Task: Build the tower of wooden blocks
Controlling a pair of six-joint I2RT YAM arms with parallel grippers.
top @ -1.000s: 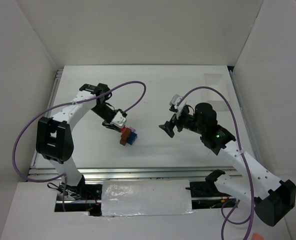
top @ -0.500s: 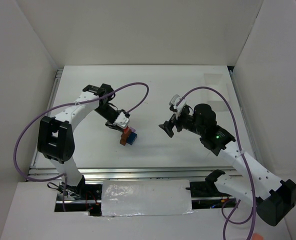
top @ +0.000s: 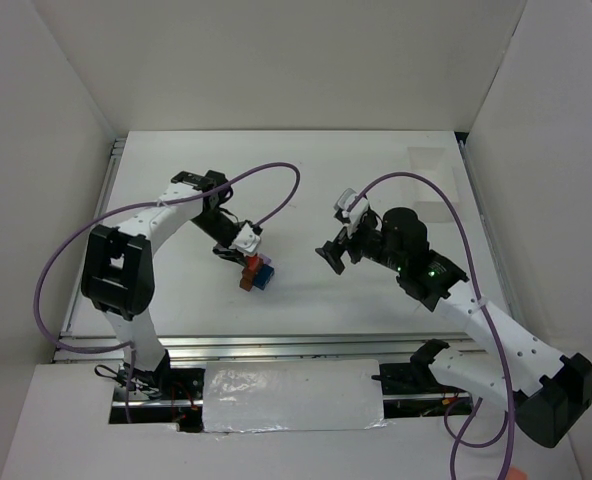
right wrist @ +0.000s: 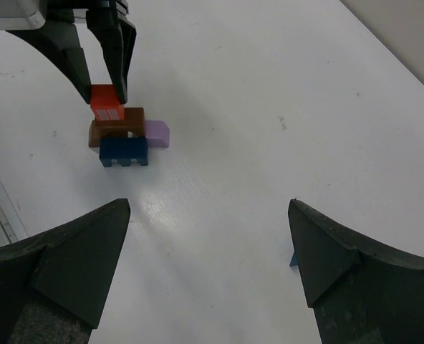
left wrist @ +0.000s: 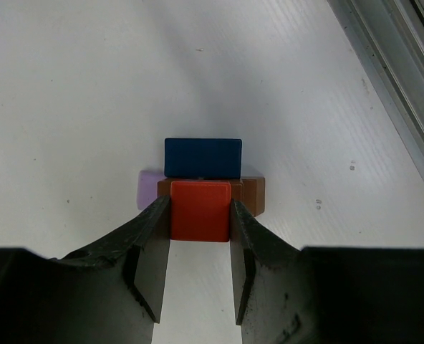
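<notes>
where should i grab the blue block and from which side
Probably by its two short ends, coming down from above. The blue block lies flat with its long side sideways. One long side sits close against the brown block, where the left gripper holds the red block, so only the ends look free for the fingers.

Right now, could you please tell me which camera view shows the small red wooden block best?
The left wrist view: the small red wooden block sits large at centre, gripped by the left end effector. The right wrist view shows it small and distant; the top view shows only a red speck.
</notes>
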